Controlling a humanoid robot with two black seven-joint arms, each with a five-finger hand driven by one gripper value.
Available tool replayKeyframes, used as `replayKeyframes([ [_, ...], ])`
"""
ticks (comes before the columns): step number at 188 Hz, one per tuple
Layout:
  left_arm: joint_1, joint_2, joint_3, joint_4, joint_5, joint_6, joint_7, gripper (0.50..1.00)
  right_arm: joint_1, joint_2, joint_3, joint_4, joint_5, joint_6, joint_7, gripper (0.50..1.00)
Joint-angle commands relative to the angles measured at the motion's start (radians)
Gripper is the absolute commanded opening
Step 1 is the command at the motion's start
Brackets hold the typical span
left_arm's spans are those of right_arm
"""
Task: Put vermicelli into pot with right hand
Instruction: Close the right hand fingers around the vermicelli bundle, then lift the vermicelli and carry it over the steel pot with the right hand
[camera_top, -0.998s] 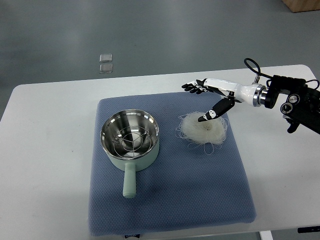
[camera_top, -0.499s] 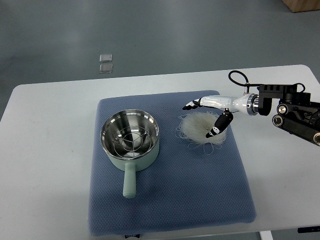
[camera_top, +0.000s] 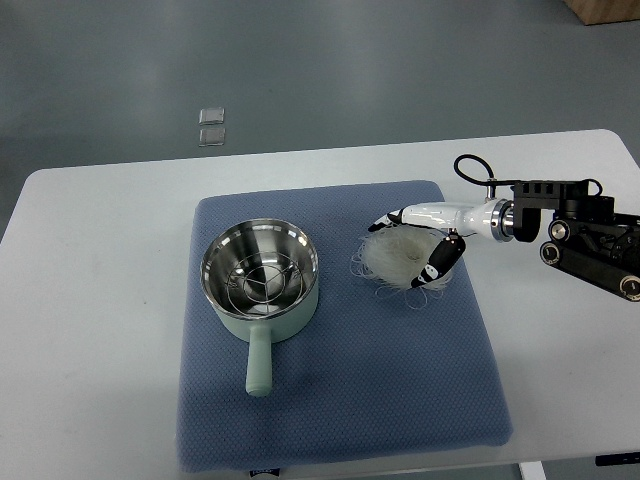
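The vermicelli is a white, loose nest lying on the blue mat, right of the pot. My right hand reaches in from the right and sits low over the nest. Its fingers rest on the far left edge and its thumb on the near right edge, spread around the nest without clearly squeezing it. The mint-green pot has a steel inside with a wire rack, and its handle points toward me. The left arm does not show.
The mat lies on a white table. My right forearm and its black wrist housing hang over the table's right side. Two small clear packets lie on the grey floor beyond the table.
My right hand moved left and came down onto the vermicelli, the thumb swinging to the near right edge. The forearm dropped lower. Neither the nest nor the pot has shifted.
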Motion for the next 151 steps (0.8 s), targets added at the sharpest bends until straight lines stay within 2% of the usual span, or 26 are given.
replayKeyframes([
  [1, 0.0, 0.0, 0.0, 0.0, 0.0, 0.0, 0.0, 1.0, -0.002, 0.0, -0.003, 0.0, 0.0, -0.001, 0.0, 0.879],
  [26, 0.0, 0.0, 0.0, 0.0, 0.0, 0.0, 0.0, 1.0, 0.003, 0.0, -0.022, -0.002, 0.0, -0.001, 0.002, 0.766],
  [34, 0.0, 0.0, 0.0, 0.0, 0.0, 0.0, 0.0, 1.0, 0.004, 0.0, -0.023, -0.003, 0.0, -0.004, 0.002, 0.701],
  [37, 0.0, 0.0, 0.0, 0.0, -0.001, 0.0, 0.0, 1.0, 0.004, 0.0, -0.023, -0.002, 0.0, -0.006, 0.002, 0.658],
  [39, 0.0, 0.0, 0.0, 0.0, -0.001, 0.0, 0.0, 1.0, 0.004, 0.0, -0.023, -0.002, 0.0, -0.006, 0.002, 0.658],
  [40, 0.0, 0.0, 0.0, 0.0, 0.0, 0.0, 0.0, 1.0, 0.004, 0.001, -0.023, -0.003, 0.0, -0.007, 0.002, 0.638],
  [41, 0.0, 0.0, 0.0, 0.0, 0.0, 0.0, 0.0, 1.0, 0.004, 0.001, -0.023, -0.003, 0.0, -0.007, 0.002, 0.637],
  [42, 0.0, 0.0, 0.0, 0.0, 0.0, 0.0, 0.0, 1.0, 0.004, 0.0, -0.023, -0.002, -0.002, -0.007, 0.002, 0.615],
  [43, 0.0, 0.0, 0.0, 0.0, 0.0, 0.0, 0.0, 1.0, 0.004, 0.0, -0.023, -0.002, -0.002, -0.007, 0.002, 0.615],
  [45, 0.0, 0.0, 0.0, 0.0, 0.0, 0.0, 0.0, 1.0, 0.004, 0.0, -0.025, -0.002, -0.002, -0.007, 0.002, 0.572],
  [46, 0.0, 0.0, 0.0, 0.0, 0.0, 0.0, 0.0, 1.0, 0.004, 0.0, -0.025, -0.002, -0.002, -0.007, 0.002, 0.572],
  [48, 0.0, 0.0, 0.0, 0.0, 0.0, 0.0, 0.0, 1.0, 0.006, 0.001, -0.025, -0.002, -0.002, -0.009, 0.002, 0.529],
  [52, 0.0, 0.0, 0.0, 0.0, 0.0, 0.0, 0.0, 1.0, 0.007, 0.001, -0.025, -0.002, -0.005, -0.009, 0.002, 0.5],
  [122, 0.0, 0.0, 0.0, 0.0, 0.0, 0.0, 0.0, 1.0, 0.046, 0.028, -0.022, -0.002, -0.011, -0.009, 0.011, 0.5],
  [151, 0.0, 0.0, 0.001, 0.0, 0.0, 0.0, 0.0, 1.0, 0.107, 0.052, -0.02, 0.0, -0.005, -0.009, 0.044, 0.5],
])
